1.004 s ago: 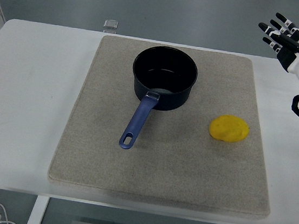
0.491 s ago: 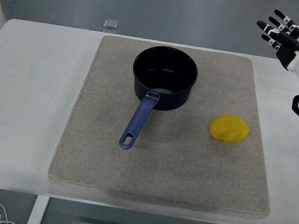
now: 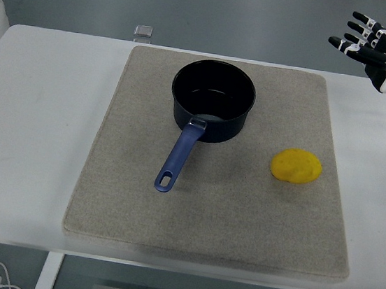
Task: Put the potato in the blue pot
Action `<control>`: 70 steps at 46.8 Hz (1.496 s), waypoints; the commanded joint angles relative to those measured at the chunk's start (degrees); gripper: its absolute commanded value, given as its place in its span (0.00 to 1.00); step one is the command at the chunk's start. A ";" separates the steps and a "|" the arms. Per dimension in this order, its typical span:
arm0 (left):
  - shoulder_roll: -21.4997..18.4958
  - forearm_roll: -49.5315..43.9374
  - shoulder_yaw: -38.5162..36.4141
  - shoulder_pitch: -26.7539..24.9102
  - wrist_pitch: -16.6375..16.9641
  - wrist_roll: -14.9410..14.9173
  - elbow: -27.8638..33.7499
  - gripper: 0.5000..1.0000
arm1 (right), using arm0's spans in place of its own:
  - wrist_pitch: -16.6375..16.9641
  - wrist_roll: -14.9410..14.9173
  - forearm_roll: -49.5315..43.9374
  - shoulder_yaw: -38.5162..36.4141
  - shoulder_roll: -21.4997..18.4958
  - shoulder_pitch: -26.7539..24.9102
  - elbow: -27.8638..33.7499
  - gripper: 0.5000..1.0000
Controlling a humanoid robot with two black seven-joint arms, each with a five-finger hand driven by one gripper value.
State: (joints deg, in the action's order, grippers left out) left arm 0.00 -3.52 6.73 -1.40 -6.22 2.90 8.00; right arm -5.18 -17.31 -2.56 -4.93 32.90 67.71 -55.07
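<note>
right hand (image 3: 375,48) drifted rightward, fingers spread — beige mat (image 3: 209,210) on white table (image 3: 32,132).

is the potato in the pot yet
No, out. The potato lies on the mat, right of the pot, whose inside holds nothing.

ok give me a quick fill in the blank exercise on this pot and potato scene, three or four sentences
1. The yellow potato lies on the beige mat, to the ____ of the blue pot in the picture.
2. The pot's handle points toward the table's ____ edge.
3. Inside, the pot is ____.
4. The right robot hand is raised over the table's far right corner with its fingers ____, holding nothing.

Missing words: right; near; empty; spread
</note>
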 commanded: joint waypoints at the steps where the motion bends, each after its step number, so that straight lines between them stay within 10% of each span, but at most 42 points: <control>1: 0.00 0.01 -0.05 -0.01 0.07 0.00 0.00 1.00 | -1.50 0.00 -6.74 0.10 2.25 0.32 -4.50 0.88; 29: 0.00 0.01 -0.05 -0.01 -0.02 0.00 0.00 1.00 | 1.57 -0.18 -40.94 9.23 19.66 2.16 -28.33 0.88; 60: 0.00 0.01 0.04 -0.01 -0.02 0.00 0.00 1.00 | -1.68 -0.09 -51.67 13.02 12.63 -3.90 -24.64 0.87; 70: 0.00 0.01 0.04 -0.01 0.07 0.00 0.00 1.00 | -1.68 -0.09 -51.85 13.37 12.01 -4.52 -22.98 0.71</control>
State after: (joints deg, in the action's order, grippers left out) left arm 0.00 -3.52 6.73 -1.41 -6.23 2.90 8.00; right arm -6.86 -17.40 -54.29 8.16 44.93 63.29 -78.42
